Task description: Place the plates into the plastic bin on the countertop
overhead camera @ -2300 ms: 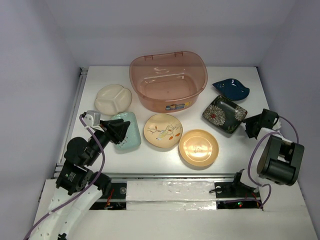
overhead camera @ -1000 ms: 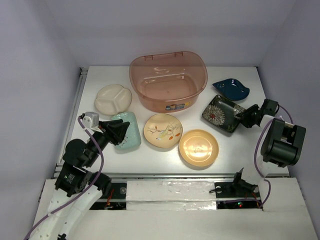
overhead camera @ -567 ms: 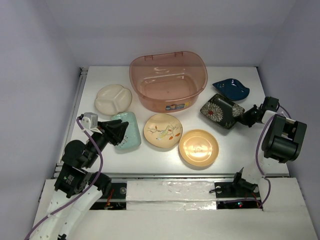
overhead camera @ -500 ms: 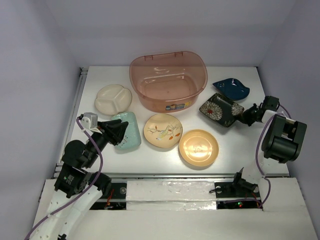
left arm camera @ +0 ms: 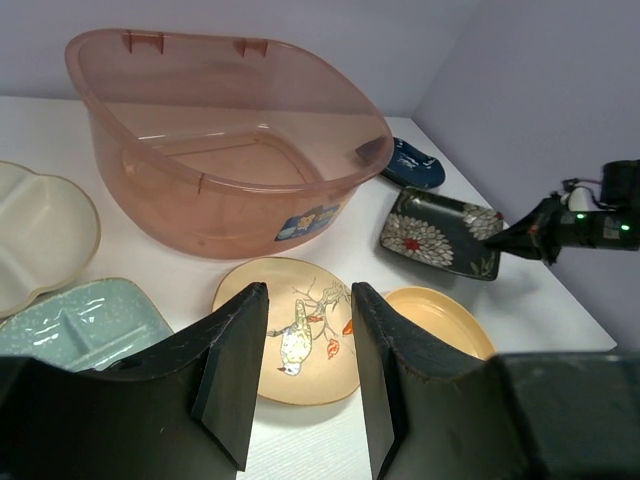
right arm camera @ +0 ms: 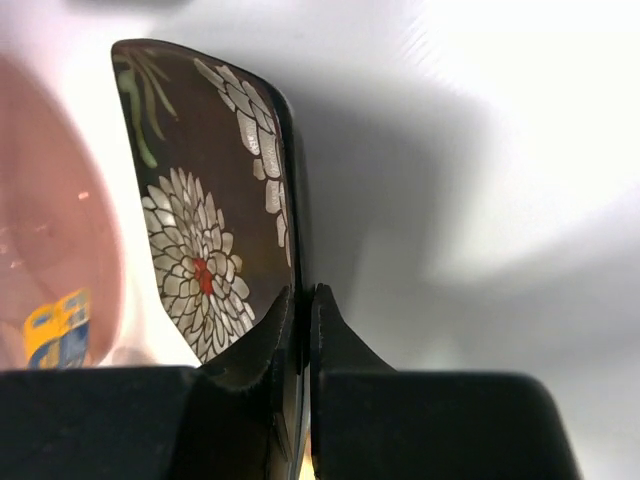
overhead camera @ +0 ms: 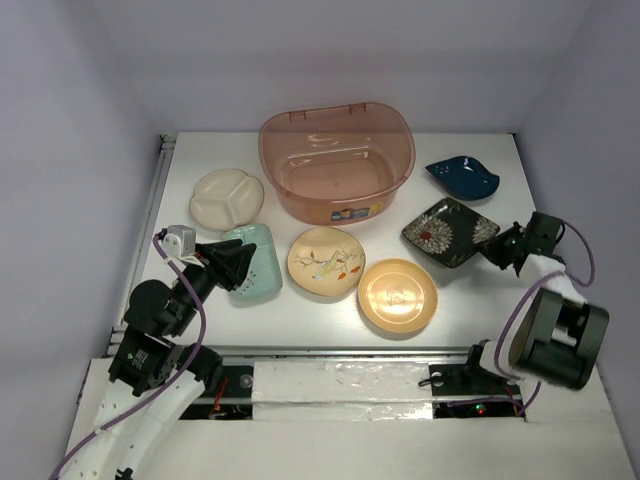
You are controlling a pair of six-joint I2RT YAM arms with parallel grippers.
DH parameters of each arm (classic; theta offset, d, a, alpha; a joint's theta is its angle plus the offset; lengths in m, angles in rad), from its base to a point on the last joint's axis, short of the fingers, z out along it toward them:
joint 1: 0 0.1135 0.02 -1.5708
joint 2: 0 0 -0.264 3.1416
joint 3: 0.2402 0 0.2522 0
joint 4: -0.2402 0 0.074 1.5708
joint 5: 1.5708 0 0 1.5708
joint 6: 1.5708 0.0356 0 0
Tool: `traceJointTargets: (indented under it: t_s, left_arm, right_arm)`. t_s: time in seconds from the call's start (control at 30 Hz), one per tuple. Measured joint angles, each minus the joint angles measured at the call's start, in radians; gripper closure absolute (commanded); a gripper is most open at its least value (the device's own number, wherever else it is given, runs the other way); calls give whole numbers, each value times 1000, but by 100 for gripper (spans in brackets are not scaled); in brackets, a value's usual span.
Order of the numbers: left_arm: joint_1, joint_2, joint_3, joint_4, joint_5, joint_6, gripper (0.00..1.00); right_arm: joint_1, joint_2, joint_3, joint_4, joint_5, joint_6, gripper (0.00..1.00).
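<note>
Right of centre, top view: black square plate (overhead camera: 447, 231) on or just above countertop (overhead camera: 470, 300); cannot tell which. right gripper (overhead camera: 503, 250) pinching its right rim, thin edge between jaws. Probably glazed ceramic: stiff, slick, chippable, and may pivot in a rim grip. plastic bin (overhead camera: 310, 205) upper centre, empty. left gripper (left arm camera: 307, 295) part spread, holding nothing.

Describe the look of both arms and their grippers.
The left arm and right arm are bulky black joint housings and white links, with purple cables looping alongside. The left gripper has broad black wedge fingers; the right gripper has the same.
</note>
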State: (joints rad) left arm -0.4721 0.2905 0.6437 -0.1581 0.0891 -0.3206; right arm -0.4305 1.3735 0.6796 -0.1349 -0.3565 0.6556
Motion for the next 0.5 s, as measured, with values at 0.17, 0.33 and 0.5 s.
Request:
traceJointTargets:
  t_s: [0.17,0.33,0.5]
  left_arm:
    - [0,0,0,-5,-13,1,65]
    - [0,0,0,-7,-19,2,65]
    - [0,0,0,-7,-23,2,65]
  right_arm:
    - [0,-290,-48,-66,16,10,100]
    - [0,-533,-48,-98,15,4,100]
    - [0,-701,-18,-205,8,0,100]
